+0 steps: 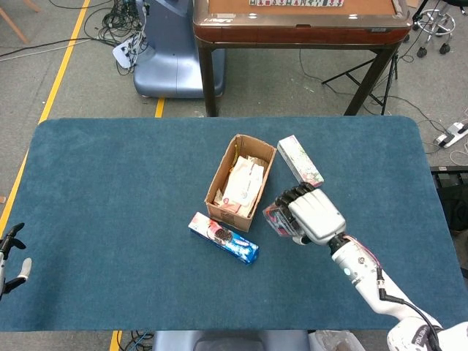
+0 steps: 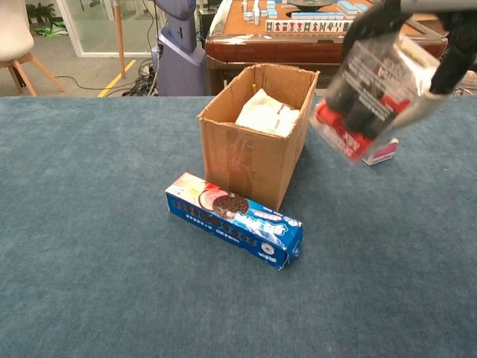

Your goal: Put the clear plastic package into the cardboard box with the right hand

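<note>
My right hand (image 1: 312, 213) grips the clear plastic package (image 2: 370, 93), which shows dark items and a red base inside. The hand holds it tilted in the air, just right of the cardboard box (image 2: 257, 130). In the head view the package (image 1: 276, 216) pokes out at the hand's left side, close to the box (image 1: 240, 181). The box stands open with white packets inside. In the chest view the hand's dark fingers (image 2: 460, 45) and part of its body show at the top right. My left hand (image 1: 10, 257) hangs at the far left, off the table, with its fingers apart and holding nothing.
A blue cookie pack (image 2: 235, 218) lies in front of the box. A white carton (image 1: 300, 161) lies to the right of the box, partly behind the lifted package. The blue cloth table (image 1: 110, 190) spreads wide to the left. A wooden mahjong table (image 1: 300, 18) stands behind.
</note>
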`<state>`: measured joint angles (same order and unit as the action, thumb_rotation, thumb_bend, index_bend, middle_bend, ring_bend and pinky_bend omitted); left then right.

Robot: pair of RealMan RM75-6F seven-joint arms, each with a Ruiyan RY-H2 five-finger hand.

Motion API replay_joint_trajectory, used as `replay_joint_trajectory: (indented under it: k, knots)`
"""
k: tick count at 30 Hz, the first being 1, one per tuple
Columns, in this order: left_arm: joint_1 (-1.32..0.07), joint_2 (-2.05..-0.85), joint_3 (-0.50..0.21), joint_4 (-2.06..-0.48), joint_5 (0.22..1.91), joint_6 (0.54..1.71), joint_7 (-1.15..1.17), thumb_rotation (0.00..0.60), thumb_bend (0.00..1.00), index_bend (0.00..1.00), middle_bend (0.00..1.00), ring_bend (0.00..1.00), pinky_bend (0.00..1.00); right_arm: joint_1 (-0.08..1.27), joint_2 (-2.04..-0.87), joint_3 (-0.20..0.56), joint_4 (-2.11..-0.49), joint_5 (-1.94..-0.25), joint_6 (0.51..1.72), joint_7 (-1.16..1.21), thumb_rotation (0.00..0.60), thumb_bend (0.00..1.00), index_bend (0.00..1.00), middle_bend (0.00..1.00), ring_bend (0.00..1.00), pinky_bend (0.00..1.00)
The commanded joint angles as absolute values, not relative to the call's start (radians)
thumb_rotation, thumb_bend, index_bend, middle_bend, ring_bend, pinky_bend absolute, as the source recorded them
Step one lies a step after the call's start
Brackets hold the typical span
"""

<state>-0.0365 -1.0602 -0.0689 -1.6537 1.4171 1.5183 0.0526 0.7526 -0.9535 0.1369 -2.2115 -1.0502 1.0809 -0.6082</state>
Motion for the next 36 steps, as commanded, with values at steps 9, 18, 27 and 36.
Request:
replay_joint_trajectory:
  k: [9,18,27,36]
  knots:
    - [-0.035,-1.060,-0.066,-1.655,1.420,1.519,0.056,0.600,0.39,0.13,0.43,0.34,0.48,0.821,-1.062,0.255,-2.165,-1.087,1.167,-0.655,0.600,0.00,0.40,0.53,0.45,0.29]
    - [-0.034,-1.059,-0.067,-1.654,1.418,1.519,0.054,0.600,0.39,0.13,0.43,0.34,0.48,0.916,-1.197,0.288,-2.044,-0.985,1.127,-0.691,0.600,0.00,0.40,0.52,0.45,0.29]
    - [-0.027,-1.055,-0.066,-1.660,1.425,1.530,0.046,0.600,0.39,0.14,0.43,0.34,0.48,0.975,-1.298,0.286,-1.909,-0.909,1.097,-0.703,0.600,0.00,0.40,0.50,0.45,0.29]
    - [-0.027,-1.051,-0.064,-1.660,1.427,1.525,0.038,0.600,0.39,0.14,0.43,0.34,0.48,0.988,-1.318,0.278,-1.852,-0.872,1.053,-0.652,0.600,0.00,0.19,0.19,0.18,0.29]
